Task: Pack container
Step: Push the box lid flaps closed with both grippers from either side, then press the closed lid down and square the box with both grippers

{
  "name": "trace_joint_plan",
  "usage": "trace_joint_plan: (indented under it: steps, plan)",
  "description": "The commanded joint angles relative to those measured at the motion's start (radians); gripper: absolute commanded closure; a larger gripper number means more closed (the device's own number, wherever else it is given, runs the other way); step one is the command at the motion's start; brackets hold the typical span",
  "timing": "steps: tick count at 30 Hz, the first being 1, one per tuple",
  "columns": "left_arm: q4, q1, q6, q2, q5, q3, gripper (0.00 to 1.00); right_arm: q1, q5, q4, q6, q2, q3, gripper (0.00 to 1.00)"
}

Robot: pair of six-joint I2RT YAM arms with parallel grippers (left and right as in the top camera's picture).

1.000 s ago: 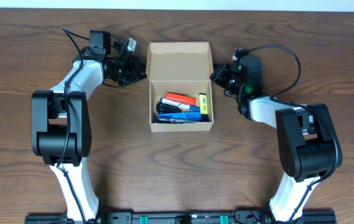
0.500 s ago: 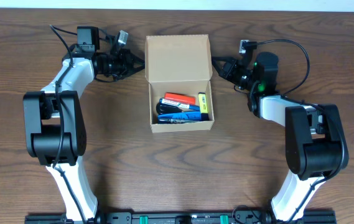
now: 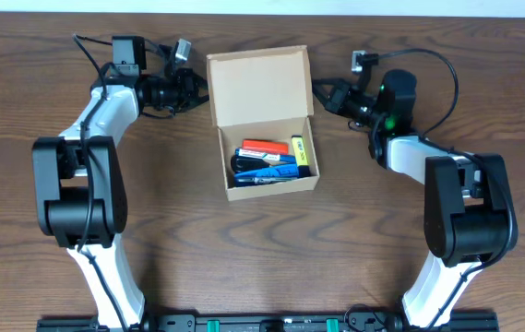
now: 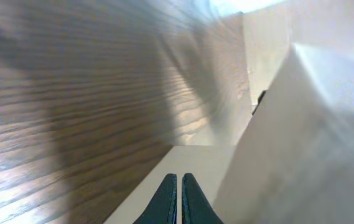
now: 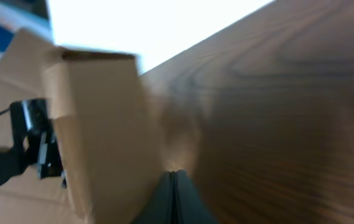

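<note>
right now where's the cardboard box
In the overhead view the box sits mid-width on the table near its far edge, lid open, between the left claw and the right claw.

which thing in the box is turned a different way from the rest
The yellow one, lying along the container's right wall; the red one and blue ones lie crosswise to it.
</note>
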Motion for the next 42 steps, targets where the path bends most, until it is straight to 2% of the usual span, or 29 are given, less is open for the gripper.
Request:
trace_joint_plan:
  steps: [1,8,15,20,25,28,33,37,42]
  plan:
    - [0.005,-0.004,0.059,-0.088,0.048,0.026,0.94,0.006,-0.098,-0.004,-0.046,0.005,0.039,0.99]
    - [-0.05,-0.004,0.151,-0.188,0.048,0.026,0.94,0.0,-0.142,-0.003,-0.047,-0.007,0.044,0.99]
    - [-0.272,-0.007,0.325,-0.281,-0.01,0.026,0.94,-0.004,-0.179,-0.037,-0.086,-0.105,0.044,0.99]
    - [-0.499,-0.015,0.488,-0.349,-0.137,0.026,0.94,0.003,-0.156,-0.296,-0.265,-0.241,0.044,0.99]
    - [-0.674,-0.047,0.568,-0.438,-0.268,0.026,0.94,0.027,0.034,-0.681,-0.48,-0.441,0.044,0.98]
    - [-0.742,-0.068,0.571,-0.496,-0.349,0.026,0.94,0.058,0.161,-0.842,-0.546,-0.549,0.044,0.99]
    - [-0.857,-0.111,0.594,-0.562,-0.442,0.026,0.94,0.11,0.337,-1.036,-0.563,-0.647,0.044,0.99]
    - [-0.88,-0.153,0.582,-0.562,-0.459,-0.006,0.94,0.15,0.393,-1.142,-0.563,-0.645,0.039,0.99]
    - [-0.748,-0.195,0.486,-0.562,-0.467,-0.15,0.94,0.2,0.44,-1.188,-0.562,-0.61,0.011,0.99]
